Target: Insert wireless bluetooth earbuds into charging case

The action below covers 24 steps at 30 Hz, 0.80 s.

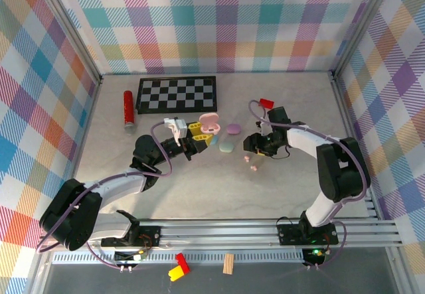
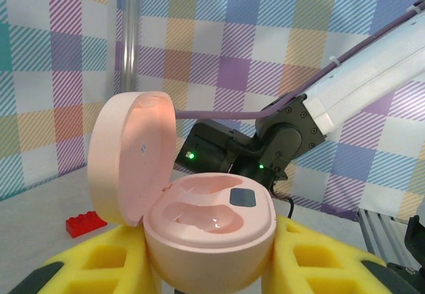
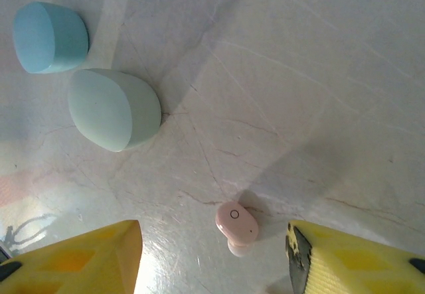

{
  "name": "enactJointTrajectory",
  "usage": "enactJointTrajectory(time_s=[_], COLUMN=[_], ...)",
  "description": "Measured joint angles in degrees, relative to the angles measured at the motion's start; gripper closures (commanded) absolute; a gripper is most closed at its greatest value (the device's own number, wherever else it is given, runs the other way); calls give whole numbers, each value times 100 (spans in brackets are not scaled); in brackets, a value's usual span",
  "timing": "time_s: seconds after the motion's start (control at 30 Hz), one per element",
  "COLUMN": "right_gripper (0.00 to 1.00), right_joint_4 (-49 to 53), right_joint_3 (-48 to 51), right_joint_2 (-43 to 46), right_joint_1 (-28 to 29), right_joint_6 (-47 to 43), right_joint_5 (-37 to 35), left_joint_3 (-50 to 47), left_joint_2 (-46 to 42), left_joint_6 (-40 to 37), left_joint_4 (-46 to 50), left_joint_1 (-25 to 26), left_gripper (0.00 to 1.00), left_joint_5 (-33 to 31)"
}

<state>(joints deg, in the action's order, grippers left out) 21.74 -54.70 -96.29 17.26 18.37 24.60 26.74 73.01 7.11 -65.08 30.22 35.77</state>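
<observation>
1. No words, brand names or numbers can be read anywhere.
2. The pink earbud (image 3: 236,224), at six o'clock in the right wrist view, carries a small ring outline on its flat face.
3. The open pink case (image 2: 206,241) has a tiny dark mark inside its raised lid (image 2: 129,154), at nine o'clock in the left wrist view. The mark is too small to read.

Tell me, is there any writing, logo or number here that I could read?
No words, brands or numbers can be read.
Inside the lid of the pink case: a tiny dark mark, too small to read.
On the pink earbud: a small ring sign, no letters.
On the checkerboard: plain squares, no text.
</observation>
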Motion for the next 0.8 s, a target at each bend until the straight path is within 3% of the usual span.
enactJointTrajectory(time_s=[0.37, 0.8], right_gripper=[45, 52], right_joint_4=[28, -393], right_joint_3=[-393, 179], right_joint_2=[-756, -422], right_joint_1=[28, 50], right_joint_6=[-282, -275], right_joint_5=[212, 350], left_joint_3=[0, 0], left_joint_2=[-85, -199], left_joint_6=[-52, -225], left_joint_4=[144, 522], left_joint_1=[0, 0], left_gripper=[67, 66], left_joint_5=[-79, -68])
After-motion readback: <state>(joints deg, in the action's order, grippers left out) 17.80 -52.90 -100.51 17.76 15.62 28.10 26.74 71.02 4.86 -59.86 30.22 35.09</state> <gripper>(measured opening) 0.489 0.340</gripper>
